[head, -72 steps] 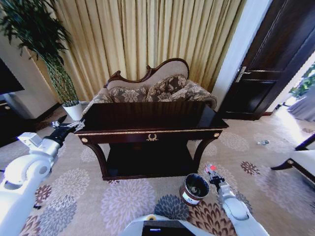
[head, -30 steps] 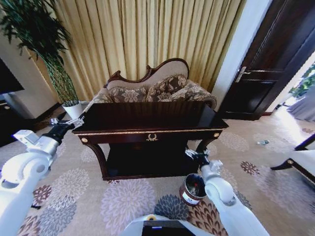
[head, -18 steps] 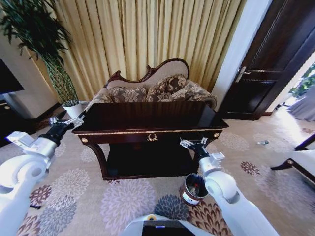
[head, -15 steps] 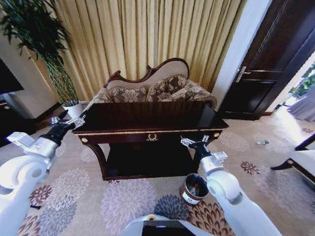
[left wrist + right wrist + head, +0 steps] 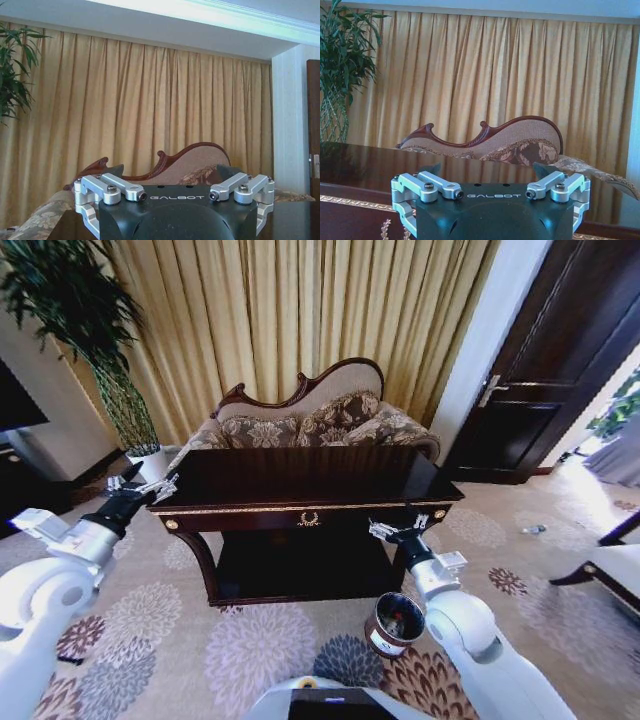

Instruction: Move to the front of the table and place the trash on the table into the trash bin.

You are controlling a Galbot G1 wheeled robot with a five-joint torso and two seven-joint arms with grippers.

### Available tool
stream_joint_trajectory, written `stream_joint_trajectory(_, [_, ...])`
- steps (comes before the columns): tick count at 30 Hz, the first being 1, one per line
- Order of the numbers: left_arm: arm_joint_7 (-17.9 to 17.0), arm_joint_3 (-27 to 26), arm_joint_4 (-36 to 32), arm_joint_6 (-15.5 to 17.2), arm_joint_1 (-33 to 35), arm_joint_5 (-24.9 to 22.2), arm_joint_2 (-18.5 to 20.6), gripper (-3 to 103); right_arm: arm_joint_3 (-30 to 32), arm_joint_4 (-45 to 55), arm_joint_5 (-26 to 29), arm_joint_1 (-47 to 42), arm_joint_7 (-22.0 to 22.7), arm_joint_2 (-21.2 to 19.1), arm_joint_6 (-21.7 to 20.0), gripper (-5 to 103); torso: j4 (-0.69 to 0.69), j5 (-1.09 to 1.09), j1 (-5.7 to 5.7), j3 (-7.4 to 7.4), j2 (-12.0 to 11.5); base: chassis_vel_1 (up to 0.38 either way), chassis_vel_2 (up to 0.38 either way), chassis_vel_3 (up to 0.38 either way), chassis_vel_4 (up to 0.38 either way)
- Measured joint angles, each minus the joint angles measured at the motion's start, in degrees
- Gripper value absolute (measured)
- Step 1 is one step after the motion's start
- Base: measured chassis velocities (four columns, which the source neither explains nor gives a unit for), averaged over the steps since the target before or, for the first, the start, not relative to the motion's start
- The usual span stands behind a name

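Gold curtains, floral carpet, dark glossy table square ahead, long axis running left to right.

From the head: left gripper at the table's left end, fingers apart, empty; right gripper before the right front leg, fingers likewise spread, empty. Just below, trash bin upright on the carpet, mouth up, with a fleck of red trash inside, its axis too small to tell. From the wrists: sofa behind, mirrored in the tabletop.

Dark glossy table; trash bin upright by front-right leg.
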Motion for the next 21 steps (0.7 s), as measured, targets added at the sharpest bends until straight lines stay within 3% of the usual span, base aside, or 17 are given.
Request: stream_joint_trajectory(21, [-0.13,0.33,-0.66,0.13,-0.16,0.17,0.79,100,0.36,-0.62,-0.02,-0.21,-0.13,-0.07,0.99,100,0.00,0.00,-0.02,-0.01,0.01,0.165,-0.161,-0.173,0.162])
